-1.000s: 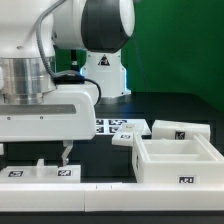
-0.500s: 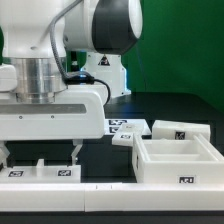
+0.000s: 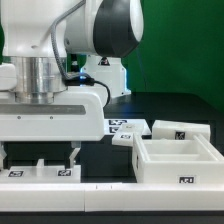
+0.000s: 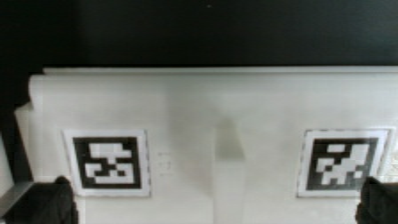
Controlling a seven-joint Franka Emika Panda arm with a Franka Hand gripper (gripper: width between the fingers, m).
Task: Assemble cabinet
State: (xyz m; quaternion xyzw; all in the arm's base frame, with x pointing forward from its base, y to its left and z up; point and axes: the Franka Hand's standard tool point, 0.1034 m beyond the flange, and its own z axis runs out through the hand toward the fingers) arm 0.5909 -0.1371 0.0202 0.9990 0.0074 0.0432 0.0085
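The cabinet parts are white plastic with small black-and-white tags. A flat panel point(image 3: 40, 172) with two flat tags lies at the exterior view's lower left. It fills the wrist view point(image 4: 214, 110), showing two tags. My gripper point(image 3: 42, 158) hangs right above this panel. It is open wide, with one dark fingertip point(image 4: 39, 205) at each end of the panel and nothing held. The open box point(image 3: 175, 160) stands at the lower right. A tagged block point(image 3: 178, 131) lies behind it.
The marker board point(image 3: 118, 126) lies flat behind the gripper, near the robot base point(image 3: 105, 75). A small white piece point(image 3: 125, 139) sits between the marker board and the open box. A green wall stands behind the black table.
The arm has shifted toward the exterior view's right a little over the panel. The parts on the table have not moved.
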